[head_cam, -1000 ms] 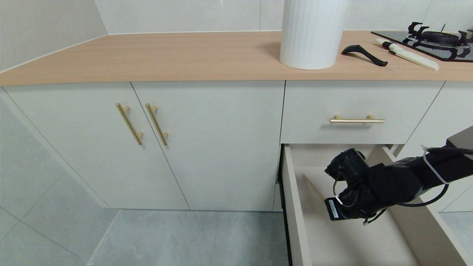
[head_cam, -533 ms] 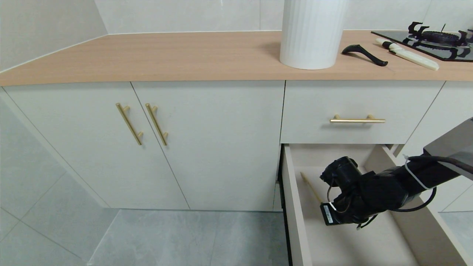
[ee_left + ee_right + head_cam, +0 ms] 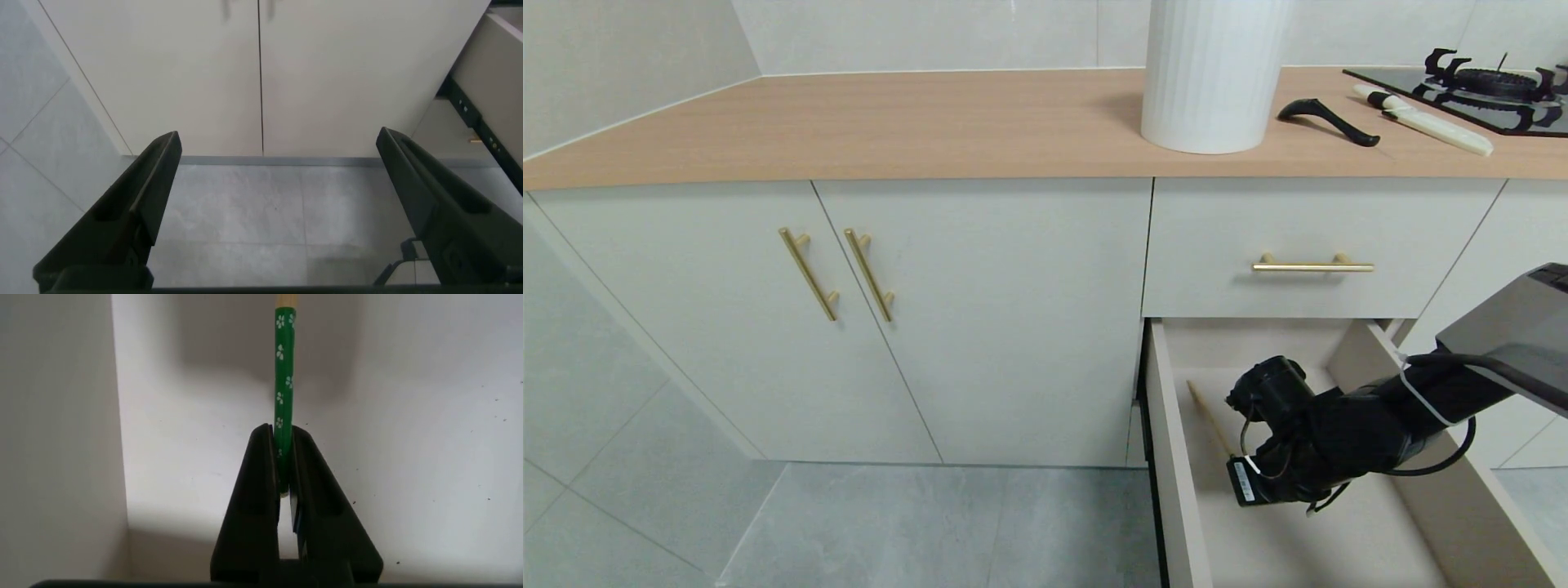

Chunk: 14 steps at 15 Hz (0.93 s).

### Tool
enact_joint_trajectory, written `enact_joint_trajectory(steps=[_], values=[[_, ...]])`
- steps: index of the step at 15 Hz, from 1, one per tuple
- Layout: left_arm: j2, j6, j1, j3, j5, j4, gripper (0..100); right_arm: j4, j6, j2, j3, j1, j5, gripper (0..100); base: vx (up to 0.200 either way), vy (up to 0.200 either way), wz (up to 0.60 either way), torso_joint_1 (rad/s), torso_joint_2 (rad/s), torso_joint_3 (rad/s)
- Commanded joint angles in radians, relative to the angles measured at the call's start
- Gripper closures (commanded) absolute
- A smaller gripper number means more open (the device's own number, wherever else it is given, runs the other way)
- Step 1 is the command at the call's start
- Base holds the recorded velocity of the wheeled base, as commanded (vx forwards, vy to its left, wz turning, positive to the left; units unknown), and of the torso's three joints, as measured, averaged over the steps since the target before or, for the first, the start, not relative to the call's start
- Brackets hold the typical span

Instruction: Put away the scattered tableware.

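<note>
Green, white-flowered chopstick (image 3: 283, 376) is pinched between the jaws of the right gripper (image 3: 282, 441), inside the open drawer (image 3: 1170, 457) close to its left wall. Over the floor (image 3: 261, 220) before the cabinet doors (image 3: 327, 73), the left gripper (image 3: 278, 145) hangs with jaws spread wide.

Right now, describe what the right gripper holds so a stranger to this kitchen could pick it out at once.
Below the wooden countertop, under the closed gold-handled drawer, an open drawer juts out. By its left wall the right gripper is shut on a thin chopstick: green with white flowers at the held end, bare wood beyond, the only stick there.
</note>
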Motion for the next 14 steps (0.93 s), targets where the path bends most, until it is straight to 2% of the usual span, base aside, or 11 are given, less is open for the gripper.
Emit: enact_joint_trajectory(steps=[1, 7, 12, 14], values=[[0.001, 0.000, 0.000, 0.000, 0.000, 0.000, 0, 0.000, 0.001, 0.002, 0.000, 0.001, 0.000, 0, 0.000, 0.000, 0.00, 0.000, 0.00, 0.000], [0.001, 0.000, 0.000, 0.000, 0.000, 0.000, 0, 0.000, -0.001, -0.010, 0.003, 0.001, -0.006, 0, 0.000, 0.000, 0.00, 0.000, 0.00, 0.000], [0.001, 0.000, 0.000, 0.000, 0.000, 0.000, 0, 0.003, -0.002, -0.230, 0.046, 0.008, -0.013, 0, 0.000, 0.000, 0.00, 0.000, 0.00, 0.000], [0.001, 0.000, 0.000, 0.000, 0.000, 0.000, 0, 0.003, -0.016, -0.346, 0.059, -0.024, -0.013, 0, 0.000, 0.000, 0.00, 0.000, 0.00, 0.000]])
